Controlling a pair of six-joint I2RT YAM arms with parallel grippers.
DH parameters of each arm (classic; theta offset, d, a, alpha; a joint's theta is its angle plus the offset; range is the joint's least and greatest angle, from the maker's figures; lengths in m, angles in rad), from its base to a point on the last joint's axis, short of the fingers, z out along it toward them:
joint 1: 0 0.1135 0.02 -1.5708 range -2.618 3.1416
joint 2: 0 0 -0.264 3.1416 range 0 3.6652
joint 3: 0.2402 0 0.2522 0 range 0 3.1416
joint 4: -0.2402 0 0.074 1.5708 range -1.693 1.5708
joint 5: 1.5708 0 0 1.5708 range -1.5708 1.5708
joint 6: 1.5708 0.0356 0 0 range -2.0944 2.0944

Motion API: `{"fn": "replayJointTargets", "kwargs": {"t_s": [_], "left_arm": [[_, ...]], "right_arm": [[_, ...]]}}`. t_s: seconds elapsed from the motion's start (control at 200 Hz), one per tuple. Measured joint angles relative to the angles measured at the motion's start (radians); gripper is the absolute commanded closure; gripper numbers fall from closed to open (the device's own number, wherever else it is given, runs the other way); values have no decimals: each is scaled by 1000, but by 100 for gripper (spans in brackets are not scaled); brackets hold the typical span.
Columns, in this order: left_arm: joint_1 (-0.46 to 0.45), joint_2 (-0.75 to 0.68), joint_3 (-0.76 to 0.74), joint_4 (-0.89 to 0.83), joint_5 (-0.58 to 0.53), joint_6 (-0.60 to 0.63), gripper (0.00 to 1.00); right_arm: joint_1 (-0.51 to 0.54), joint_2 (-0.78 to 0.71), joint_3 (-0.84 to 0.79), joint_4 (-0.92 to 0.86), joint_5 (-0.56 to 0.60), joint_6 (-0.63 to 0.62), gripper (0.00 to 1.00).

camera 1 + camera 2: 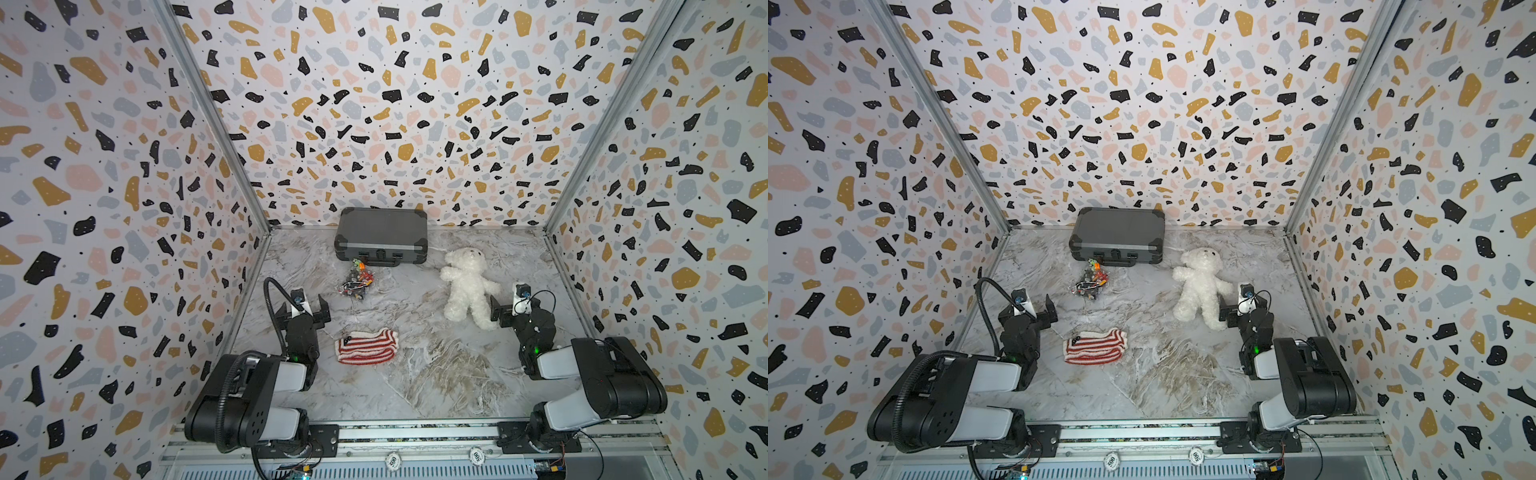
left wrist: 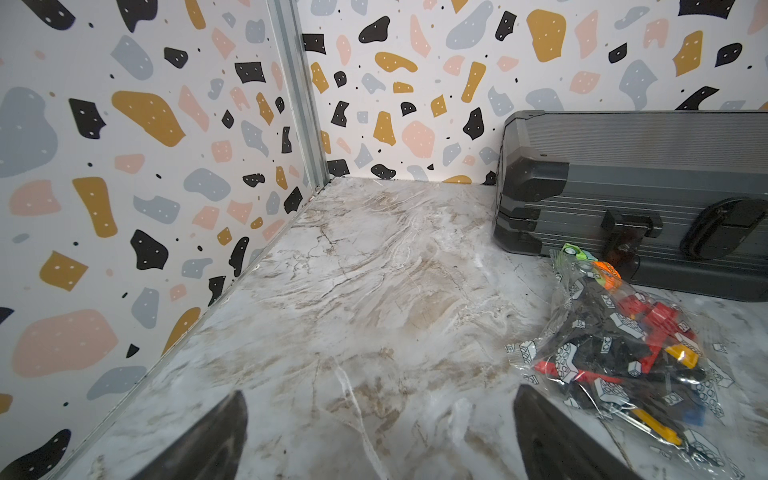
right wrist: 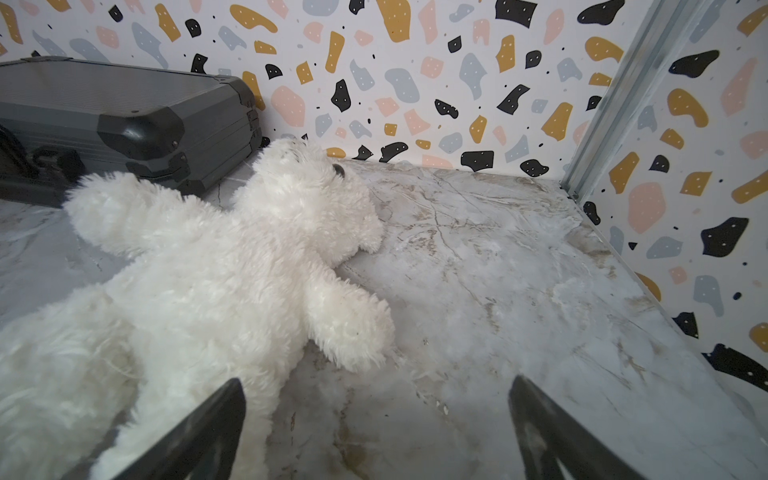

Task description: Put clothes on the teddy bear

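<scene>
The teddy bear (image 1: 467,286) (image 1: 1200,286) is fluffy and white. It lies on its back at the right of the marble table, head toward the back wall. A red-and-white striped sweater (image 1: 366,346) (image 1: 1095,346) lies crumpled near the front middle. My right gripper (image 1: 517,309) (image 1: 1246,311) stands open just right of the bear's leg and holds nothing. In the right wrist view the teddy bear (image 3: 228,270) fills one side, and one finger of the right gripper (image 3: 377,380) is against its fur. My left gripper (image 1: 302,306) (image 1: 1029,309) (image 2: 380,392) is open over bare table, left of the sweater.
A grey hard case (image 1: 380,239) (image 1: 1117,235) (image 2: 644,187) (image 3: 104,120) lies against the back wall. A clear bag of toy bricks (image 1: 357,284) (image 1: 1090,284) (image 2: 615,345) sits in front of it, close to the left gripper. Patterned walls close in three sides.
</scene>
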Motion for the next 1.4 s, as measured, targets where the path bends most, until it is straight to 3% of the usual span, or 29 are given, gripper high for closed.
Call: {"fn": "replayJointTargets", "kwargs": {"t_s": [1.397], "left_arm": [[0, -24, 0, -20, 4, -2, 0]], "right_arm": [[-3, -48, 2, -51, 37, 8, 1]]}}
